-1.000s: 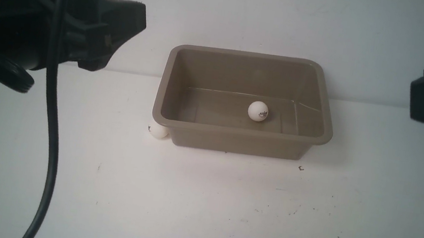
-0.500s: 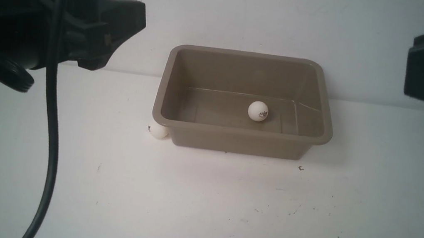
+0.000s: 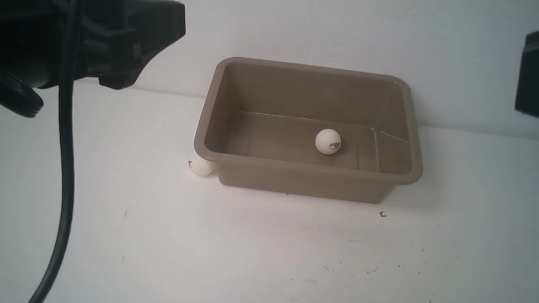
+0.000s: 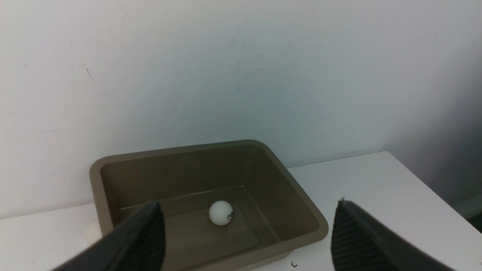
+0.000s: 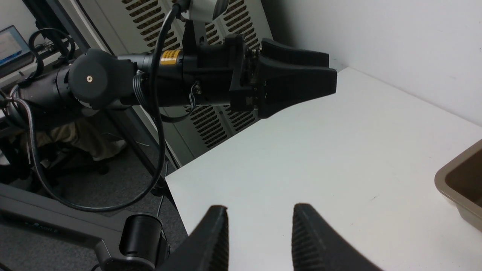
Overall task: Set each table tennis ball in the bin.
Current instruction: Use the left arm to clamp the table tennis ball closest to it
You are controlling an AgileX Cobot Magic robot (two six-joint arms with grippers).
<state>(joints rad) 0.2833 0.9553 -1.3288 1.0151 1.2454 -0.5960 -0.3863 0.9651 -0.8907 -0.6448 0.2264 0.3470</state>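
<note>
1. Black plastic forms the left gripper [image 3: 157, 44], which hangs high over the left side of the white table [image 3: 252, 266]. Its ribbed fingers [image 4: 150, 233] stand wide apart with nothing between them.
2. A black cable [image 3: 62, 142] hangs down in front of that arm, close to the camera.
3. One white ball [image 3: 201, 166] lies on the table outside the bin, just beside its near left corner and partly tucked under the flared rim. Whether it touches the wall cannot be told.
4. The grey-brown bin [image 3: 297, 180] sits in the middle of the table, its far side close to the pale wall [image 3: 322, 15].
5. A second white ball [image 3: 328, 141] with a small dark logo rests on the bin's floor, a little right of centre and clear of the walls.
6. The right gripper [image 5: 260, 210] is raised at the far right, well apart from the bin. Its fingers are partly open with a clear gap between them, and they hold nothing.
</note>
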